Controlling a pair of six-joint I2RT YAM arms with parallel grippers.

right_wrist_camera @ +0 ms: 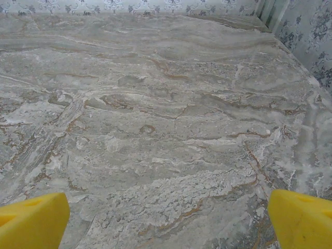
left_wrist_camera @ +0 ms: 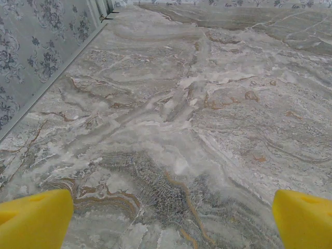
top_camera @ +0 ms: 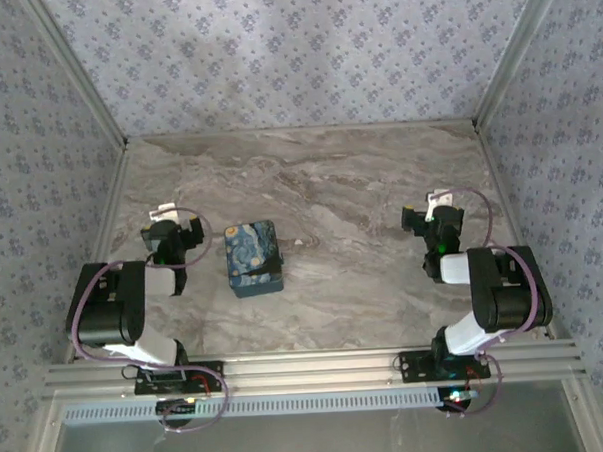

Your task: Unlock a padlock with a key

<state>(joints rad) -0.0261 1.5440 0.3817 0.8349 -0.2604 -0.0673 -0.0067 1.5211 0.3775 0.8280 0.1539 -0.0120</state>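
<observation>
Blue, swirl-patterned box [top_camera: 253,258] is seen on the marble table [top_camera: 360,183] beside the left gripper [top_camera: 174,232]; whether the padlock sits in it cannot be told. A pale speck [top_camera: 302,242] nearby may be the key. Both grippers are spread wide, the right gripper [top_camera: 436,215] well apart. So small a key could be nudged away if approached carelessly.

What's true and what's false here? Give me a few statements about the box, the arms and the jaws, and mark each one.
1. The blue patterned box lies nearer the left arm than the right arm. True.
2. The left jaws are shut on the box. False: they stand open over the bare marble tabletop.
3. The right jaws stand open, holding nothing. True.
4. The box stands against the back wall. False: it sits toward the near edge, away from the walls.
</observation>
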